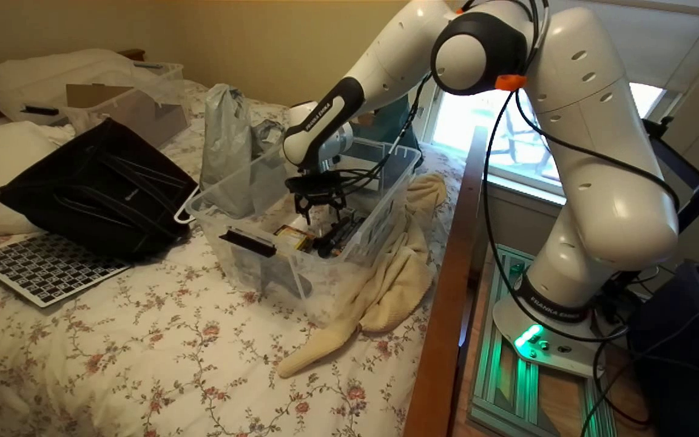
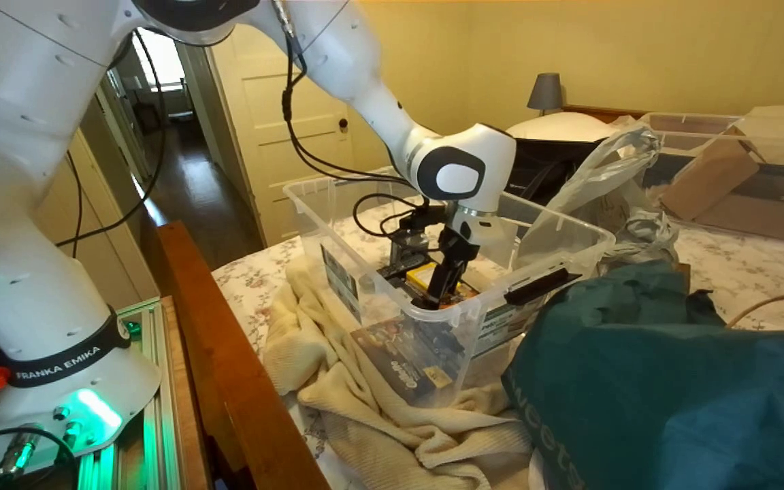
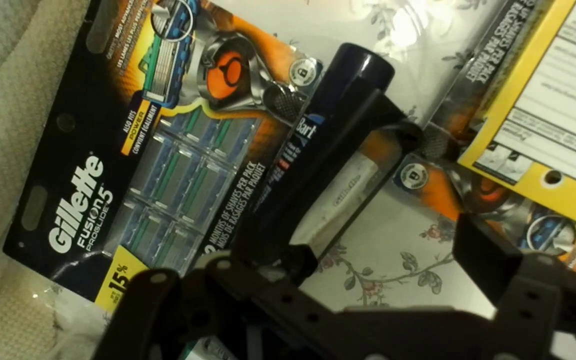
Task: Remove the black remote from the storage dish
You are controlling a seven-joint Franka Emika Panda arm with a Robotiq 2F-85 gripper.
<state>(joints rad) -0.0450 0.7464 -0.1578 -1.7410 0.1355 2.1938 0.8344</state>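
Note:
The storage dish, a large clear bin, stands on the bed; its wall (image 1: 228,258) and rim (image 2: 426,315) show in both exterior views. A long dark object with a key-like surface (image 2: 403,266) lies inside and looks like the black remote. In the wrist view I cannot identify the remote. My gripper (image 1: 324,217) points down inside the bin, low over its contents (image 2: 441,289). In the wrist view its fingers (image 3: 393,257) are wide apart with bare bin floor between them. The left finger is beside a long black item with a white label (image 3: 338,190); contact cannot be told.
The bin also holds Gillette packs (image 3: 133,165), a dark blue can (image 3: 353,65) and a yellow-edged pack (image 3: 563,100). A beige blanket (image 1: 392,279), grey plastic bag (image 1: 226,145), black bag (image 1: 101,188) and teal bag (image 2: 657,395) surround it. A wooden rail (image 1: 452,273) edges the bed.

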